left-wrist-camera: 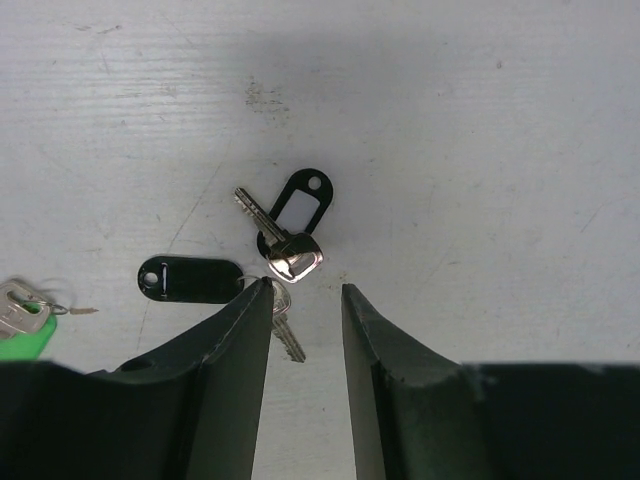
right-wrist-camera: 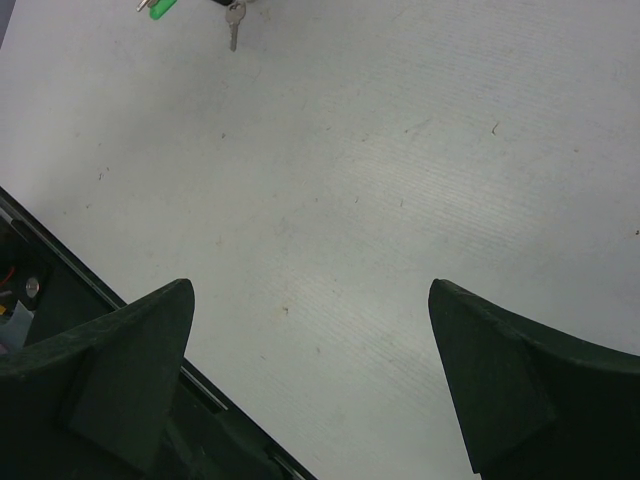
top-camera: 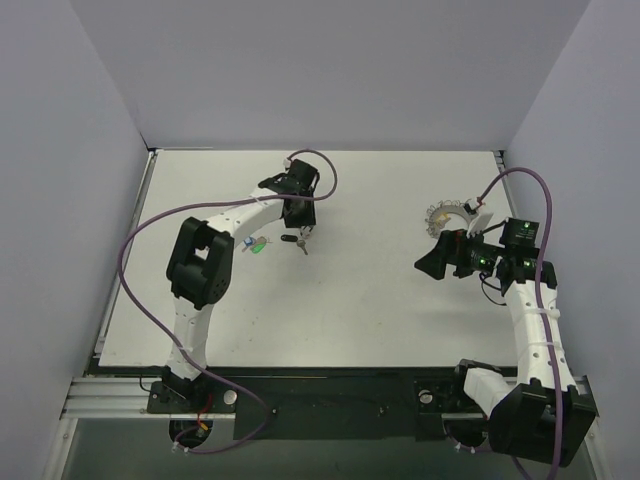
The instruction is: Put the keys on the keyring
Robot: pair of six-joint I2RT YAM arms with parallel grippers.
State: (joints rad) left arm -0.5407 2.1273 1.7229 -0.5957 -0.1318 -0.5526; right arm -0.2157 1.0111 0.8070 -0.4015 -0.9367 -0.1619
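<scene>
Seen from above, the keys (top-camera: 296,240) lie left of the counter's (top-camera: 400,320) middle under the left end effector (top-camera: 300,230). The keyring (top-camera: 450,215) sits near the right edge. Left wrist view: jaws half-parted, clamping nothing, just short of a black-tagged key (left-wrist-camera: 290,250) whose blade slants up-left. It looks light, stiff and slippery, so pinch its head. Right wrist view: the right end effector (right-wrist-camera: 310,287) is spread wide and empty.
</scene>
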